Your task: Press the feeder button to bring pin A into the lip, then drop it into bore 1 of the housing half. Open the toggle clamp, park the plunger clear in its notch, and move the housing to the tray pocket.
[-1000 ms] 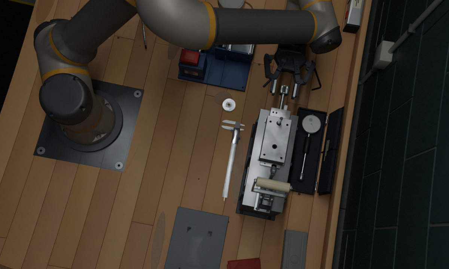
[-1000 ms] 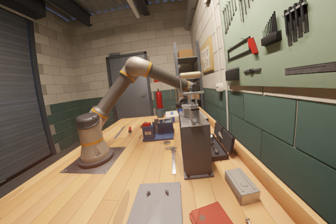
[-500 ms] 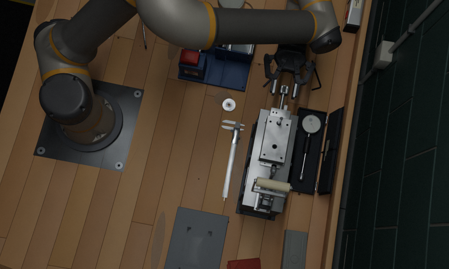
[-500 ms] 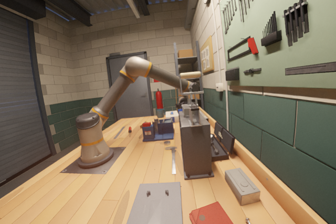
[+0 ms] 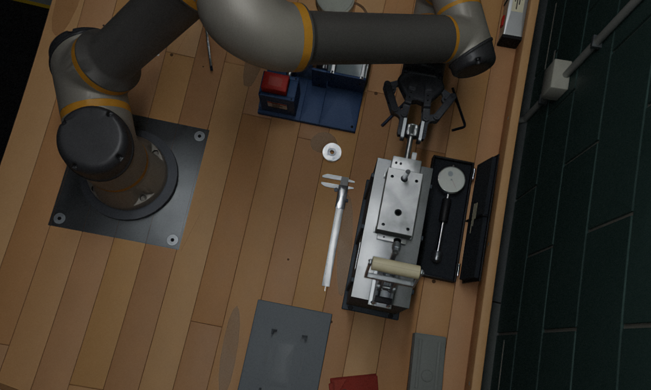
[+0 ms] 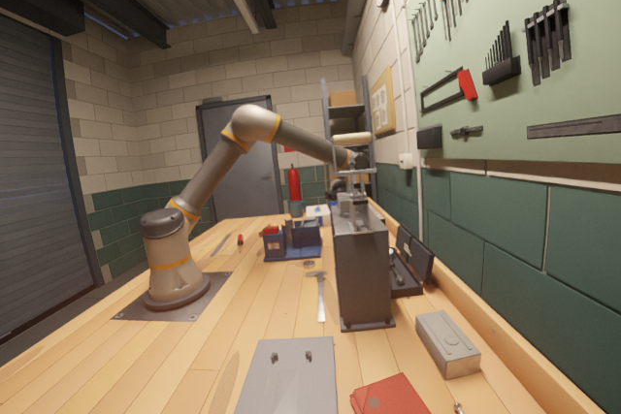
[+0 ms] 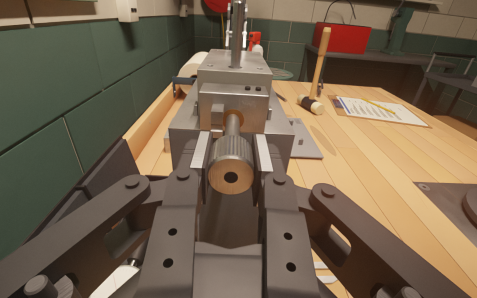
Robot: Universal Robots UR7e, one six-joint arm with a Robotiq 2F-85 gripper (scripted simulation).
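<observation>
On the right side of the bench a tall grey fixture block point(image 5: 383, 242) point(image 6: 362, 269) carries the steel housing half point(image 5: 399, 200) point(image 7: 234, 94) on top, with a pin point(image 5: 406, 175) standing in one bore and a second bore point(image 5: 397, 212) showing as a dark hole. The toggle clamp with its cream handle point(image 5: 396, 268) point(image 6: 352, 138) sits at the fixture's near end. The plunger's knurled knob point(image 7: 230, 168) point(image 5: 412, 131) sticks out of the fixture's far end on a short rod. The blue feeder with its red button point(image 5: 275, 83) point(image 6: 271, 230) stands to the left. My gripper point(image 5: 412, 132) point(image 7: 230, 163) is level with the knob and has closed on it.
Beyond the fixture's near end lie a mallet point(image 7: 316, 74) and a clipboard point(image 7: 375, 109). An open dial-gauge case point(image 5: 451, 218) lies right of the fixture, a caliper point(image 5: 337, 223) and a white washer point(image 5: 332, 152) left of it. The grey tray point(image 5: 284, 347) point(image 6: 288, 379) lies at the near edge.
</observation>
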